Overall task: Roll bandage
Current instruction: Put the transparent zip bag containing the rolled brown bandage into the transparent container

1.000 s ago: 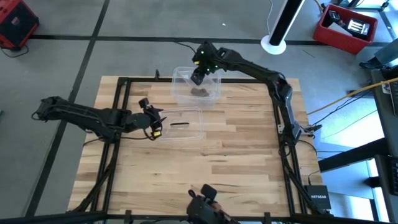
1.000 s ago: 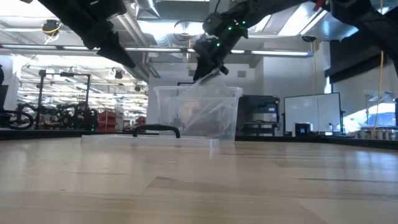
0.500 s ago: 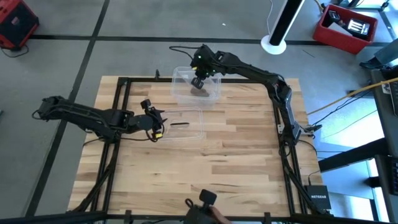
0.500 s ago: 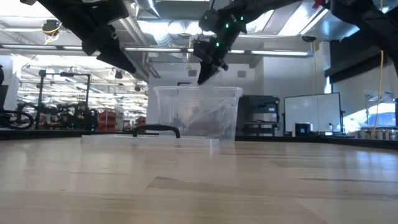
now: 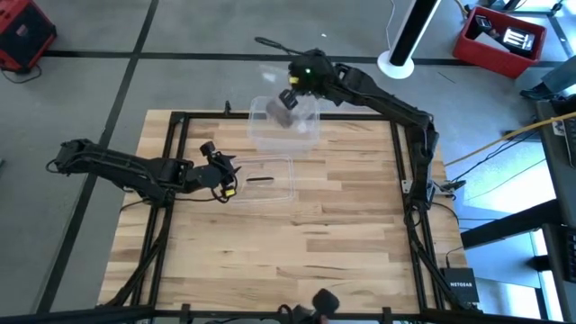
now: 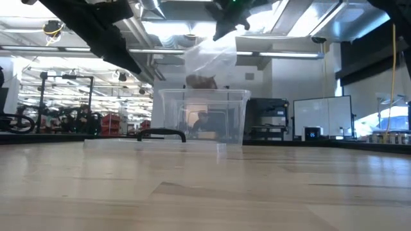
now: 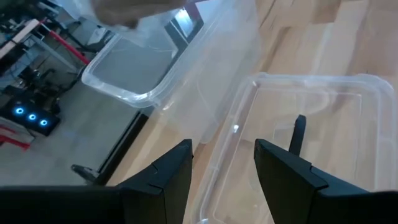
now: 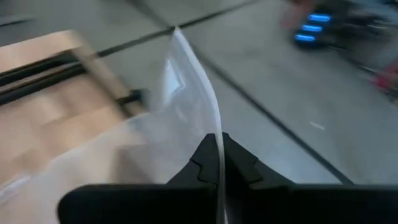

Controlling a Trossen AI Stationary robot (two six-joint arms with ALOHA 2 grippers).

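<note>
My right gripper [image 6: 226,27] is high over the clear plastic box [image 5: 284,135] at the table's far edge, shut on a crinkled clear plastic bag [image 6: 209,56]. A dull brown lump, the bandage [image 6: 201,81], sits in the bag's lower end, just above the box's rim [image 6: 202,92]. The box's lid [image 5: 270,184] lies flat on the table with its dark handle [image 5: 259,178] up. My left gripper [image 5: 227,176] is open over the lid's left edge, touching nothing. My right gripper pinches an upper edge of the plastic bag [image 8: 215,147] between its two shut fingers, slanting down from the far right. The bag hangs slack below the fingers, lifted off the box's floor. The brown bandage weighs down its lower end [image 6: 201,81].
The box [image 7: 140,71] stands open-topped at the far edge, with black frame rails [image 5: 171,162] along the table's sides. The wooden top [image 5: 306,243] is bare on the near half. Beyond the far edge are a white stand [image 5: 400,45] and a red bin [image 5: 499,36].
My right gripper has risen out of the box, drifting toward the far edge and tipping nearer to level. The plastic bag with the bandage, which lay in the box, has come up with it and now hangs about at the box's rim.
</note>
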